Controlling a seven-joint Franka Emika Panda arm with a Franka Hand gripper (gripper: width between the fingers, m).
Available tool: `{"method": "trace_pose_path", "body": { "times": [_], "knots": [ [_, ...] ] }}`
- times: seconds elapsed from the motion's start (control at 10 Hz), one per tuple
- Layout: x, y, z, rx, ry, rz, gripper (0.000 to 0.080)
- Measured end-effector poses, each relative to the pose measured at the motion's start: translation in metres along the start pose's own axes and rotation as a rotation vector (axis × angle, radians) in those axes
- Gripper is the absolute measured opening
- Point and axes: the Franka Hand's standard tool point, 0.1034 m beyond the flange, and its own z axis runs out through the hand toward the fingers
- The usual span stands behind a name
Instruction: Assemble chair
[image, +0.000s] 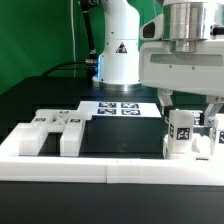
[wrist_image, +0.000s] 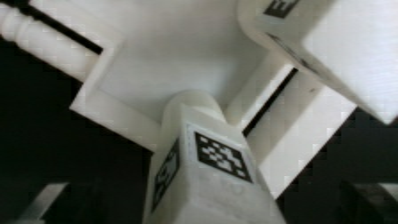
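By the low white border wall (image: 110, 168), on the exterior view's right, my big white pincer (image: 190, 108) hangs over chunky white plastic chair pieces (image: 181, 135). I think the wall keeps them steady. Wide or gripping? Wide.

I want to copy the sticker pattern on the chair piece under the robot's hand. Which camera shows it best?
The wrist view: the sticker is big, squares clear. The exterior view shows the chair piece small under the hand, sticker tiny.

Arm (image: 120, 45) column upright at upper centre of exterior view, wrist at upper right, gripper (image: 188, 106) pointing straight down, jaws spread wide.
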Motion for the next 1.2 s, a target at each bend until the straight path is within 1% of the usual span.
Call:
{"method": "trace_pose_path", "body": {
  "times": [0.4,0.8,1.0,1.1,1.2],
  "knots": [
    [0.0043,0.0027,0.0002,-0.003,0.002,-0.425,0.0648],
    [0.0041,0.0030,0.0006,-0.019,0.009,-0.745,0.0648],
    [0.0054,0.0038,0.0007,-0.022,0.009,-0.895,0.0648],
    [0.0058,0.0041,0.0007,-0.022,0.008,-0.938,0.0648],
    [0.0058,0.0040,0.0007,-0.022,0.008,-0.924,0.0648]
  ]
}}
